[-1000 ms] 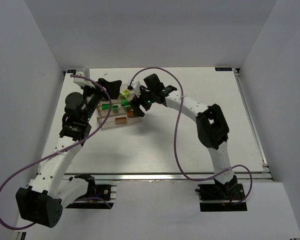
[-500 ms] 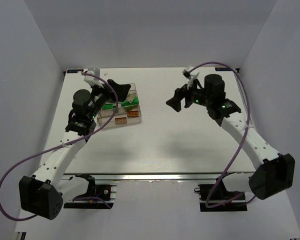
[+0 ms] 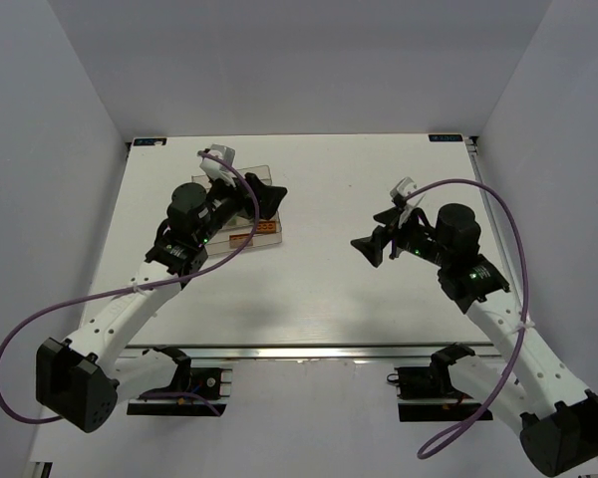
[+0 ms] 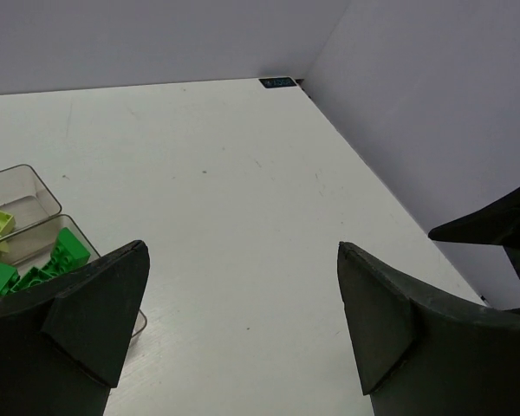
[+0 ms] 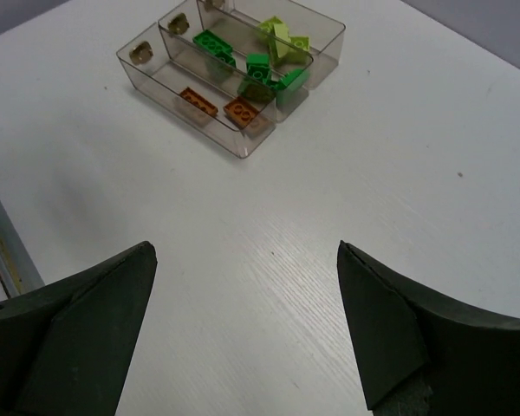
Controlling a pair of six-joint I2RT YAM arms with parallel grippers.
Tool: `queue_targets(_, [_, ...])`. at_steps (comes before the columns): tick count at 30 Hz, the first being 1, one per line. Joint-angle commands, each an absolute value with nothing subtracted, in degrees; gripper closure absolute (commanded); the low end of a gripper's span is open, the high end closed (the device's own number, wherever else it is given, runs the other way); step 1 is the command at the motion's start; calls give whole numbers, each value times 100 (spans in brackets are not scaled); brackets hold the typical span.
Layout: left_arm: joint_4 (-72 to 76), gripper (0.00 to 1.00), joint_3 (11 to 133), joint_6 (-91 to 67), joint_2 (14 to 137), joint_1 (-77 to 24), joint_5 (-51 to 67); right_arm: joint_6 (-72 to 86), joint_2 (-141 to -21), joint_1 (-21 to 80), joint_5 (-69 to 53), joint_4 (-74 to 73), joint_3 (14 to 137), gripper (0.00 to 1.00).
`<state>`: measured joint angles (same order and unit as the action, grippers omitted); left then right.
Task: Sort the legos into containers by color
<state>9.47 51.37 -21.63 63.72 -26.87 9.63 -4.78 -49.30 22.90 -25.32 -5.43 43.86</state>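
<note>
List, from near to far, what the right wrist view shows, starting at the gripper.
Open right gripper → bare white table → two orange studded plastic bricks in the nearest clear plastic bin → green studded bricks in the middle bin → lime yellow-green bricks in the farthest bin.

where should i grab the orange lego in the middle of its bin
From straight above, since the bin walls block the sides. The orange lego lies flat, studs up, lengthwise along the bin. Pinching its two long sides looks best, reaching down between it and the walls, though the gap looks tight.
</note>
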Motion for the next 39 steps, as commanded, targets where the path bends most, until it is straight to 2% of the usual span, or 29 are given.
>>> queue_targets(1, [888, 2, 5326, -2092, 6311, -2698, 967, -449, -5053, 2285, -2734, -62, 4394, 11])
queue_targets(7, [932, 2, 5335, -2171, 6267, -2698, 1134, 306, -5405, 2276, -2111, -62, 4605, 11])
queue_targets(13, [923, 2, 5335, -2145, 6258, -2698, 1116, 474, -5046, 2285, -1627, 508, 4333, 11])
queue_targets(39, [940, 2, 5326, -2180, 6249, -2698, 1178, 439, -5124, 2276, -1503, 659, 4210, 11])
